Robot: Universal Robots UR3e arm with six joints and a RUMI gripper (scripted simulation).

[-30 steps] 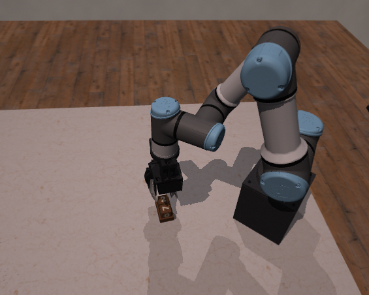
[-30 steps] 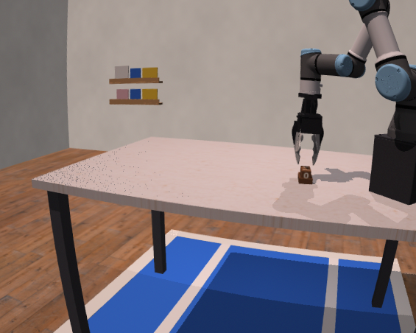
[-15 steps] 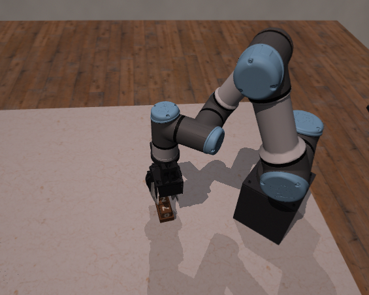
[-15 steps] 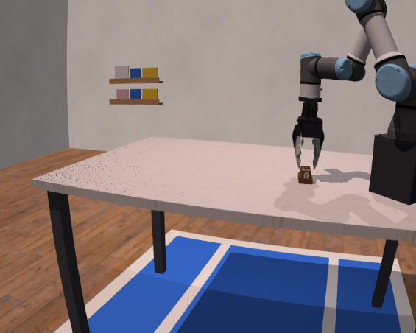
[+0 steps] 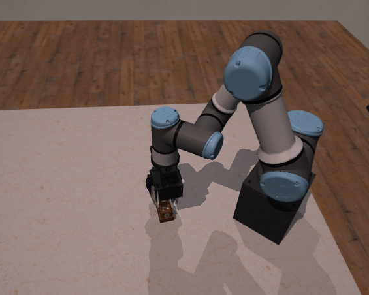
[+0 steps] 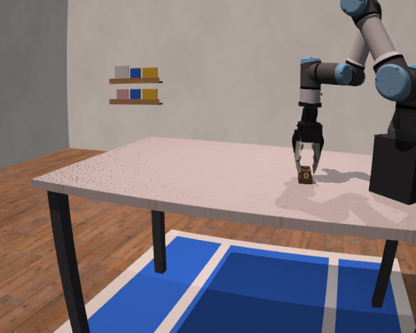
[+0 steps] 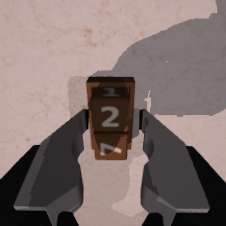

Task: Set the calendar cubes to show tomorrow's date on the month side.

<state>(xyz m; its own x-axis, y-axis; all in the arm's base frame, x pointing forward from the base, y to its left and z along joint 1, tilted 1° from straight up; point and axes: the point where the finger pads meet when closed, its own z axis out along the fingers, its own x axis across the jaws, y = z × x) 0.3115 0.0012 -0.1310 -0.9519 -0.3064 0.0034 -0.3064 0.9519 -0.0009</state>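
A small brown tray (image 5: 166, 220) (image 6: 305, 181) (image 7: 111, 79) stands on the table and holds two brown cubes in a row. In the wrist view, the far cube (image 7: 110, 116) shows 2 on top and 1 on its far side. The near cube (image 7: 111, 148) (image 6: 305, 175) shows a sideways 7 on top. Its end face shows 0 in the exterior view. The long side faces and the month's name are not readable. My gripper (image 5: 166, 204) (image 6: 306, 169) (image 7: 114, 110) is partly open and points down. Its fingertips are on either side of the far cube, with small gaps.
The pale table (image 5: 69, 196) (image 6: 207, 169) (image 7: 35, 50) bears the tray. The arm's black base block (image 5: 262, 209) (image 6: 395, 169) stands to the right of it. Wall shelves (image 6: 135, 102) hang at the back left in the exterior view.
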